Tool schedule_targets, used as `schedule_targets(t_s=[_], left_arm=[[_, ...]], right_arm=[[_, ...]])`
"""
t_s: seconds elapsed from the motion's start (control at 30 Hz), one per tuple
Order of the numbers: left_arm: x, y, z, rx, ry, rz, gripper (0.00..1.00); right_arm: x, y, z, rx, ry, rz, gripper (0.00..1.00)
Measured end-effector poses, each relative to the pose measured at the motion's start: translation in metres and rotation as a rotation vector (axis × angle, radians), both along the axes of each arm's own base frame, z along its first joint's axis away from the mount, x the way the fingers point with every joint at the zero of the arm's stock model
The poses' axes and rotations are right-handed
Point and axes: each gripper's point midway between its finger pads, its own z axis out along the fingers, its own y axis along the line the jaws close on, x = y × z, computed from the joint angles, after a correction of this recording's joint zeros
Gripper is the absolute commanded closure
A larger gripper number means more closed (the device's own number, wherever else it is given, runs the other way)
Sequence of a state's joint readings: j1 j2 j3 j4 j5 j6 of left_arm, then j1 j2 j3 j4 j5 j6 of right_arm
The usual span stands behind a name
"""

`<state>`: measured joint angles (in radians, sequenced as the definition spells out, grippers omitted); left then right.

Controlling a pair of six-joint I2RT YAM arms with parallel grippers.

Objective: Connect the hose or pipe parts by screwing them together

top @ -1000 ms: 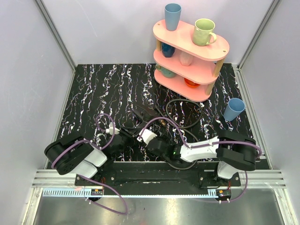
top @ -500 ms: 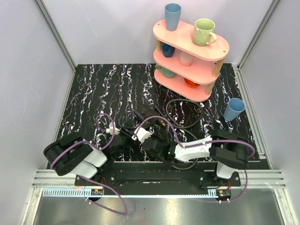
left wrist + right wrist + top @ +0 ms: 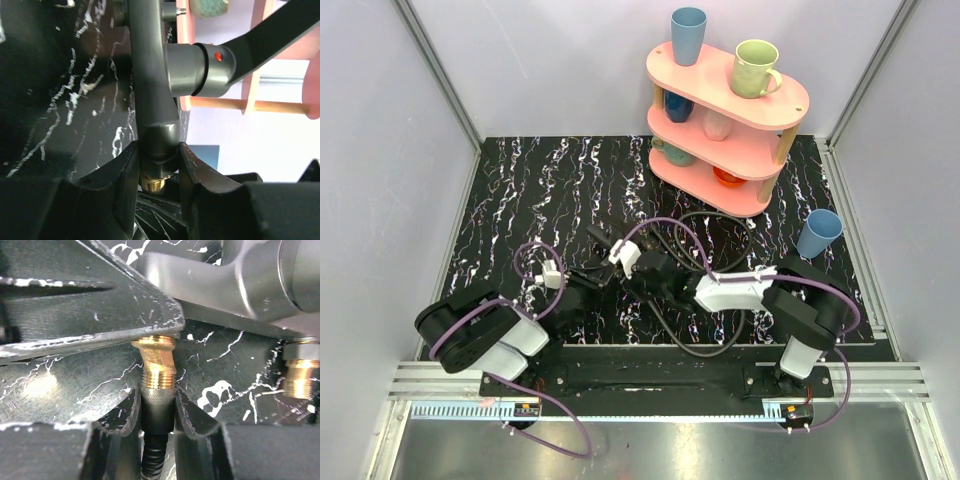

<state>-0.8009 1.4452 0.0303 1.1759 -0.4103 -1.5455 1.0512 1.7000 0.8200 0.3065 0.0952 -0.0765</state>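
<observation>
A tiered shelf [image 3: 715, 72] stands at the counter's [image 3: 520, 190] far right, with a cup [image 3: 688, 34] and a mug [image 3: 755, 68] on top. A lone cup [image 3: 818, 233] stands right of it. The hose [image 3: 157, 412] loops before the shelf, with the angular piece [image 3: 150, 75] mid-counter, left of the loop.

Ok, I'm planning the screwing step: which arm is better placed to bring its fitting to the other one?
Right, probably. The right gripper pinches the hose by its knurled collar, which is at the brass thread of the angled piece. The left gripper clamps that piece, suited to bracing.
</observation>
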Motion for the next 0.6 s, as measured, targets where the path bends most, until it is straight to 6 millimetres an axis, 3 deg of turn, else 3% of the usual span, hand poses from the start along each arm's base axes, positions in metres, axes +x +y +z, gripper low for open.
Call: schedule_targets(t_s=[0.23, 0.6], left_arm=[[0.001, 0.009, -0.032, 0.076, 0.063, 0.037, 1.00], [0.006, 0.011, -0.034, 0.048, 0.071, 0.073, 1.00]], right_arm=[[-0.003, 0.009, -0.031, 0.083, 0.259, 0.090, 1.00], [-0.004, 0.016, -0.028, 0.323, 0.568, 0.138, 1.00]])
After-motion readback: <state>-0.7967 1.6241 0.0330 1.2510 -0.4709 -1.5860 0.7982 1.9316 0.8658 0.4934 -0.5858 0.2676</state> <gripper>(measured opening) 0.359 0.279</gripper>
